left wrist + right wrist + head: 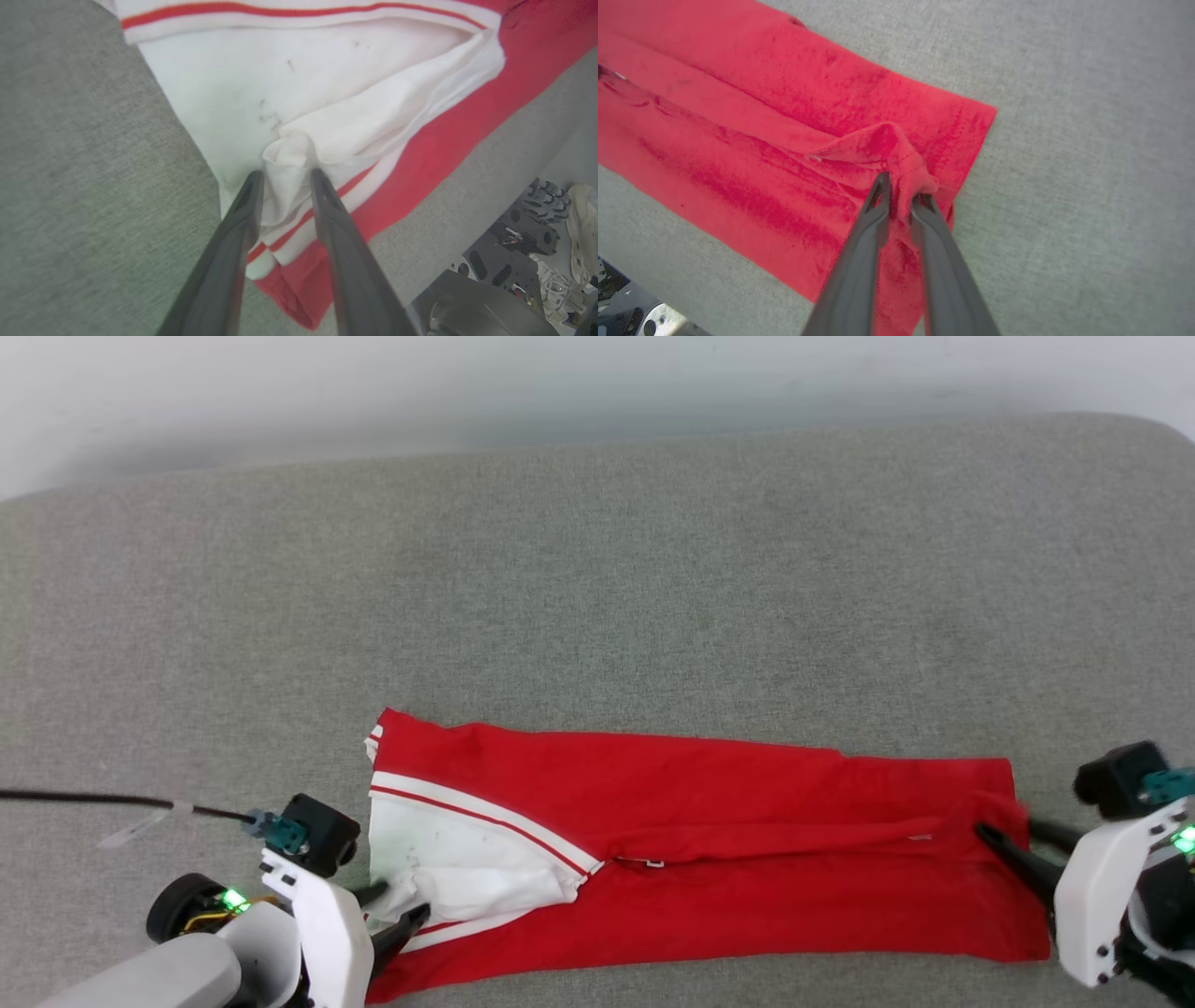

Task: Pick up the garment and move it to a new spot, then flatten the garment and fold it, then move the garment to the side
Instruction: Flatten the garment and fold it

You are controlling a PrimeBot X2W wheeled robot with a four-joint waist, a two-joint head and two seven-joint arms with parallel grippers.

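One garment [747, 896], two tools [400, 902] [1005, 833]

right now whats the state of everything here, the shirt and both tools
shirt, folded into a long band, lying flat on the grey cushion
white sleeve, on top at the shirt's left end, bunched at its edge
left tool, fingers apart, a white fold of sleeve between them
right tool, partly open, a raised red fold loose between its fingers at the shirt's right end
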